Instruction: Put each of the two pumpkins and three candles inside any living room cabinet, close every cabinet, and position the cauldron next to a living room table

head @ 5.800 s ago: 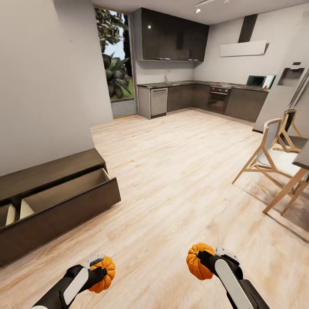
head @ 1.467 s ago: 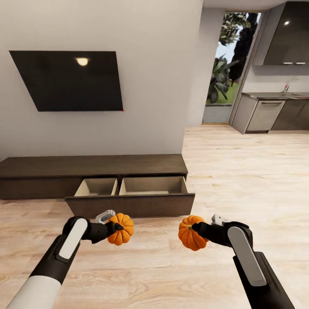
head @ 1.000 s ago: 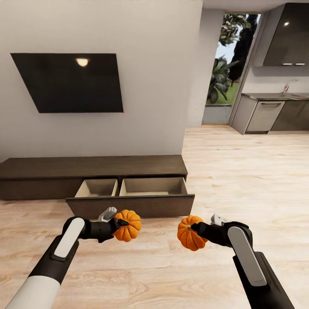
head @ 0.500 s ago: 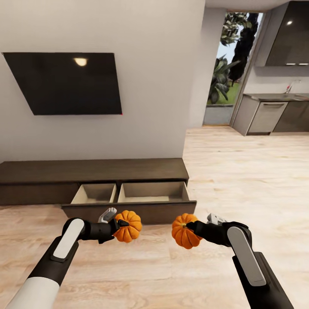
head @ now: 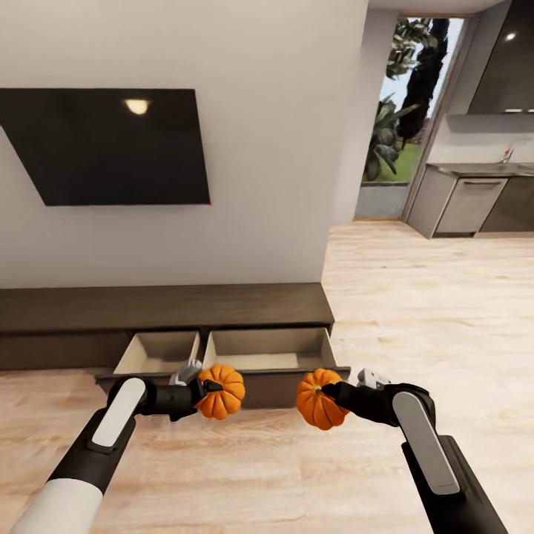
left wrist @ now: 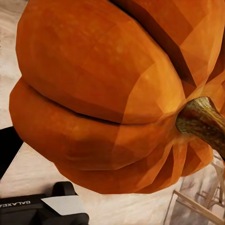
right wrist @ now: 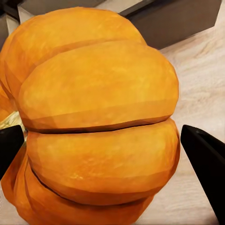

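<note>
Two bright-orange ribbed pumpkins hang in the air just in front of the cabinet [head: 170, 305], a long low dark-brown unit against the wall. My left gripper [head: 211, 387] is shut on the left pumpkin [head: 221, 391]; the same pumpkin [left wrist: 108, 98] looms close in the left wrist view, its brown stem showing. My right gripper [head: 322, 391] is shut on the right pumpkin [head: 317, 399], which bulges between two dark fingers [right wrist: 206, 159] in the right wrist view. The cabinet's drawer [head: 226, 352] is pulled out, with two pale compartments that look empty. Candles and cauldron are out of view.
A black TV [head: 104, 144] hangs on the wall above the cabinet. Light wood floor [head: 415, 297] stretches right toward grey kitchen units [head: 467, 204] and a tall window with plants [head: 397, 111].
The view has drawn closer to the cabinet and its open drawer. Both arms have brought the pumpkins inward and forward; they now hang at the drawer's front edge.
</note>
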Robot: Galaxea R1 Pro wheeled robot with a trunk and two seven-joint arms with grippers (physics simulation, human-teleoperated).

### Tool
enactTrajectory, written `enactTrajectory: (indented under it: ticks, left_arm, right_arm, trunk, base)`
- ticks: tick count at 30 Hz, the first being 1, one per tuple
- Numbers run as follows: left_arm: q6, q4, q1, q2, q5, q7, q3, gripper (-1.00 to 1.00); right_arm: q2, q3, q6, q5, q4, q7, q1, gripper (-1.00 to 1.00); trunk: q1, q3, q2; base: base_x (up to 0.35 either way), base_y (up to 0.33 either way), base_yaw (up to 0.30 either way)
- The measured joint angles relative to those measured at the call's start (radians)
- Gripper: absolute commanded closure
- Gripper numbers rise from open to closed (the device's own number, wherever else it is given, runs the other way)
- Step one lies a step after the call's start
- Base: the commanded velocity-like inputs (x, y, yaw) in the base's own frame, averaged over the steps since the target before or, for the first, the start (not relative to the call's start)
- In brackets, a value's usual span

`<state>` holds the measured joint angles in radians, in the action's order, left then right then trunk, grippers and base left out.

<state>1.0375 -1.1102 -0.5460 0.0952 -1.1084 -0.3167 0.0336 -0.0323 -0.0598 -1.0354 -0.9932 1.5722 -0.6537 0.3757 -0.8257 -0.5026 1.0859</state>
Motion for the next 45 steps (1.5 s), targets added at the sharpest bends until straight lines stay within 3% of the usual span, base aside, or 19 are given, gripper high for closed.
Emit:
enactTrajectory:
  ticks: [12,41,43,45]
  left_arm:
    - [0.001,0.002,0.0,0.0,0.001,-0.001,-0.027,1.0]
    - [-0.003,0.005,0.0,-0.002,0.003,-0.004,-0.026,1.0]
    - [-0.004,0.009,0.0,-0.004,0.009,-0.008,-0.023,1.0]
    - [-0.007,0.016,0.0,-0.008,0.009,-0.012,-0.017,1.0]
  right_arm:
    - [0.0,0.0,-0.001,-0.001,0.0,0.001,0.0,1.0]
    - [0.002,-0.011,0.001,0.0,0.0,0.0,0.0,1.0]
    - [0.016,-0.02,0.012,0.004,-0.015,-0.002,0.002,1.0]
    - [0.061,-0.028,0.035,0.011,-0.088,-0.007,0.042,1.0]
  trunk:
    - [0.0,0.0,0.0]
    - [0.0,0.0,0.0]
    - [0.0,0.0,0.0]
    - [0.0,0.0,0.0]
  base:
    - [0.327,0.096,0.0]
    - [0.285,-0.009,0.0]
    - [0.247,-0.087,0.0]
    - [0.245,-0.101,0.0]
